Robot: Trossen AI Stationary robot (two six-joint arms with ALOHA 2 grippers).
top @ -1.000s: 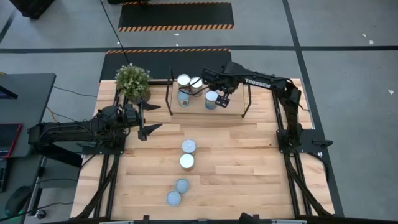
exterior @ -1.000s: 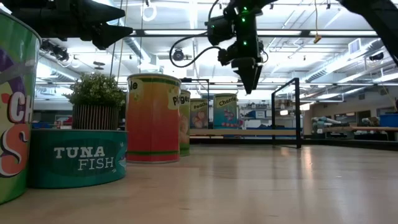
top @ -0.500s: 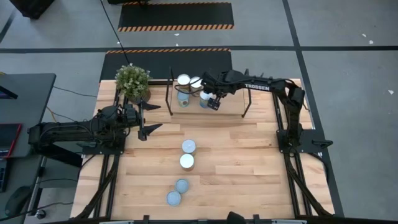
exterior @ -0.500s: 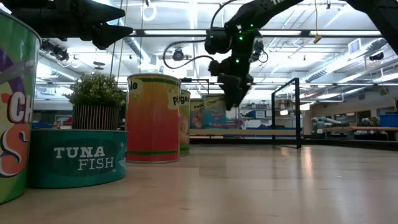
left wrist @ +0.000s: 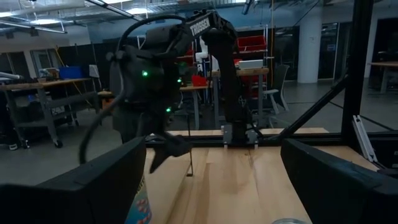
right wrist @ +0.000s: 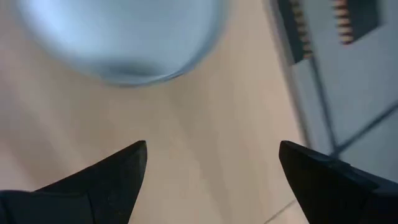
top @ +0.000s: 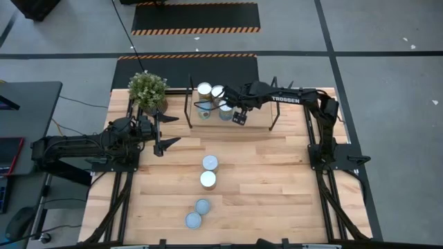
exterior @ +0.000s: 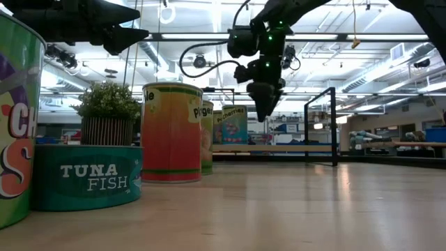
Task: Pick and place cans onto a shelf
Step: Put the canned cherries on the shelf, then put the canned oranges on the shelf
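Note:
The shelf (top: pixel 257 119), a light plank between black rods, stands at the table's far side and bears several silver-topped cans; the rightmost one (top: pixel 225 111) stands upright on its base beside the others. My right gripper (top: pixel 239 116) hangs just right of it, slanting down, open, with bare plank (right wrist: pixel 205 124) between its fingers and the can's blurred top (right wrist: pixel 124 37) beyond the fingertips. Several more cans (top: pixel 209 163) stand upright on the table. My left gripper (top: pixel 166 131) waits open at the table's left. My right gripper stands open close to the right of the rightmost can on the shelf. The can's own top hides its side wall, so I cannot tell whether a fingertip (right wrist: pixel 140 149) touches it. The can (exterior: pixel 233 125) stands upright on the plank.
A potted plant (top: pixel 147 90) stands at the far left corner, next to the shelf. The shelf's black upright rods (top: pixel 273 117) rise close beside my right arm. The loose cans stand in a row (top: pixel 201 206) from the table's middle toward its near edge.
My right gripper has sunk toward the shelf plank and gone toward the table's left, tipping its fingers further down. The rightmost can on the shelf has slid left along the plank, still upright, closer to the other cans.

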